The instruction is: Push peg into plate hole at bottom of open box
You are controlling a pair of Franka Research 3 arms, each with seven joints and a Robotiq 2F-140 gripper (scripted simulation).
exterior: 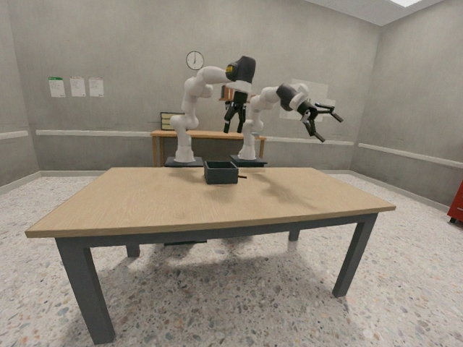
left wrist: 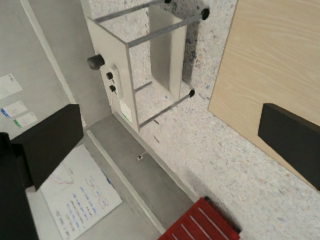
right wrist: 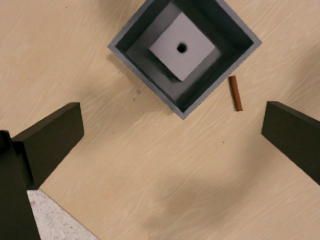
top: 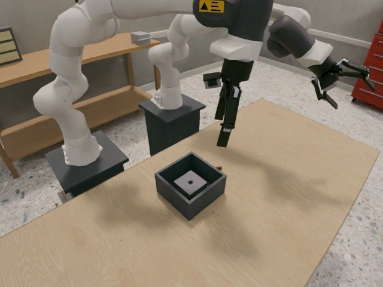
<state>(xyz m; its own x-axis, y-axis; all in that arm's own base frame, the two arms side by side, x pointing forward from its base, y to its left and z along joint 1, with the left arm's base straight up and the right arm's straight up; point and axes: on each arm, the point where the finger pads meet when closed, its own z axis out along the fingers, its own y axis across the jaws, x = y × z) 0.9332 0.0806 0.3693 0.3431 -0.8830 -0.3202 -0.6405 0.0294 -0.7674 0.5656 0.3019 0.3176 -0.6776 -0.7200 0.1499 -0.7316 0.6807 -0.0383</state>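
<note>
The brown peg [top: 219,168] [exterior: 243,176] [right wrist: 236,94] lies flat on the table just outside the dark open box [top: 173,192] [exterior: 221,176] [right wrist: 150,86], partly hidden by the box in the top view. Inside the box is a grey plate [top: 197,184] [right wrist: 167,47] with a round empty hole [top: 190,182] [right wrist: 182,48]. My right gripper [top: 221,127] [exterior: 233,129] [right wrist: 172,118] is open and empty, pointing down high above the table near the peg and box. My left gripper [top: 352,94] [exterior: 328,127] [left wrist: 170,120] is open and empty, raised far off to the side, pointing away from the box.
The box walls stand around the plate on all sides. The wooden table [top: 278,241] [exterior: 149,209] extends around the box. A red cabinet [top: 369,74] [left wrist: 200,225] stands on the floor beyond the table. A wooden shelf [top: 102,46] stands behind the arm bases.
</note>
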